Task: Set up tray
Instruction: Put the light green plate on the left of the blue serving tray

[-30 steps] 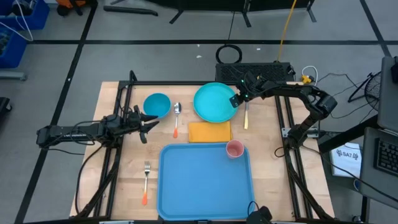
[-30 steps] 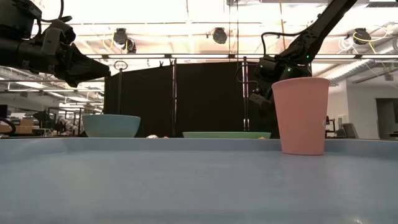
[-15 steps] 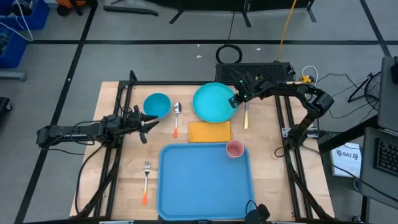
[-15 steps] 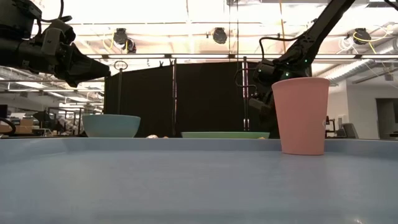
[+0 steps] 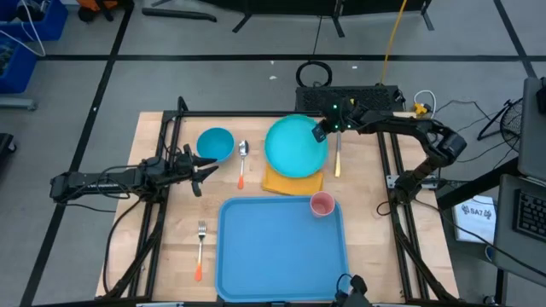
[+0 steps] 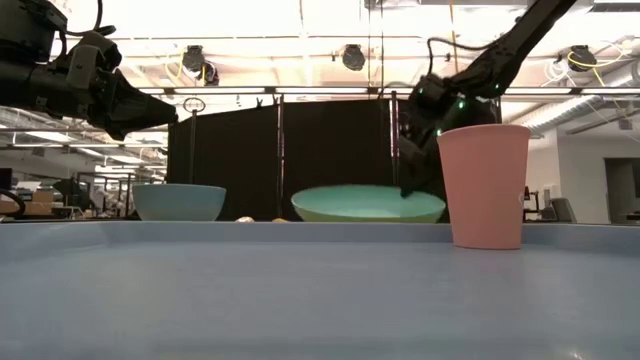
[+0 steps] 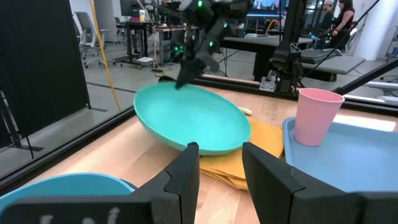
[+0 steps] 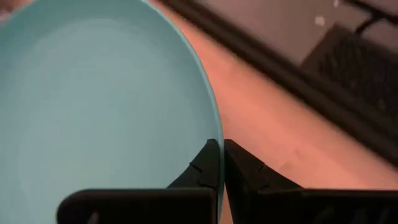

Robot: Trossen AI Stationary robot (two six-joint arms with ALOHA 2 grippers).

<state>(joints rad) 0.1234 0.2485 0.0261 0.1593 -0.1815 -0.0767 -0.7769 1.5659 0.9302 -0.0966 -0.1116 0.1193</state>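
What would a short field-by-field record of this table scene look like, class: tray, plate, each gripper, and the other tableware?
tray: blue, at the table's near edge, holds only the pink cup in its far right corner
plate: turquoise, tilted, one edge lifted, overlapping the orange napkin
right gripper: jaws shut on the plate's rim
left gripper: jaws open, empty, hovering near the blue bowl
off the tray: spoon, fork, knife

Open floor across most of the tray (image 5: 277, 251); only obstacle a pink cup (image 5: 322, 204) in its far right corner. Tilted plate (image 5: 295, 147) overhanging the napkin (image 5: 281, 182) just beyond the rim.
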